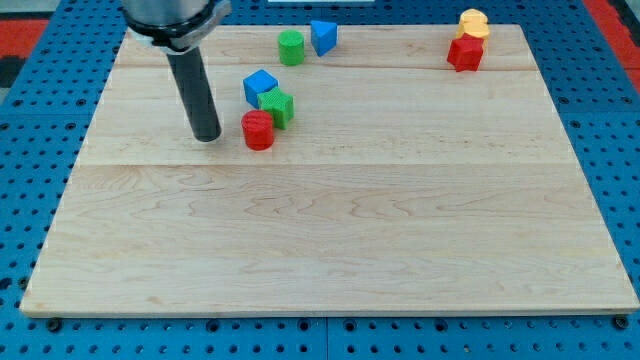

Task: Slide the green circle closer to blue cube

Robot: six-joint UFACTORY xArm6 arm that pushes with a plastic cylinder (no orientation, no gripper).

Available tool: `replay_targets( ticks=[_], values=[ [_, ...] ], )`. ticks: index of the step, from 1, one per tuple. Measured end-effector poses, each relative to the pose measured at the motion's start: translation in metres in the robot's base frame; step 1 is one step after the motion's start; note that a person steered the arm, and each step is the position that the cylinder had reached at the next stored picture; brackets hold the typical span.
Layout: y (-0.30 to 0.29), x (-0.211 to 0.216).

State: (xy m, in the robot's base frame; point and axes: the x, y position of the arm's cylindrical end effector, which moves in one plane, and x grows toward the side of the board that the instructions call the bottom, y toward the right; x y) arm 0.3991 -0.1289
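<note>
The green circle (291,47) is a short green cylinder near the view's top, just left of a blue triangular block (323,37). The blue cube (260,86) lies below and left of it, touching a green block (276,106) of unclear, star-like shape. A red cylinder (258,130) sits just below that pair. My tip (207,137) rests on the board left of the red cylinder, a short gap away, and below-left of the blue cube. It touches no block.
A red star-like block (465,53) and a yellow block (474,23) sit together at the view's top right. The wooden board (330,240) lies on a blue perforated surface (620,150).
</note>
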Motion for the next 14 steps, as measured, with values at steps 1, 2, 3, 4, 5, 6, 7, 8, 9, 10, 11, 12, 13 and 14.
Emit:
replay_targets(
  ticks=[1, 2, 3, 4, 5, 6, 7, 8, 9, 10, 11, 12, 13, 14],
  values=[
    [0.024, 0.000],
    [0.050, 0.000],
    [0.062, 0.000],
    [0.044, 0.006],
    [-0.010, 0.012],
    [-0.047, -0.008],
    [-0.060, -0.048],
    [-0.060, -0.096],
    [-0.050, -0.143],
    [-0.025, -0.175],
    [0.019, -0.207],
    [0.036, -0.208],
    [0.072, -0.207],
    [0.098, -0.205]
  ],
)
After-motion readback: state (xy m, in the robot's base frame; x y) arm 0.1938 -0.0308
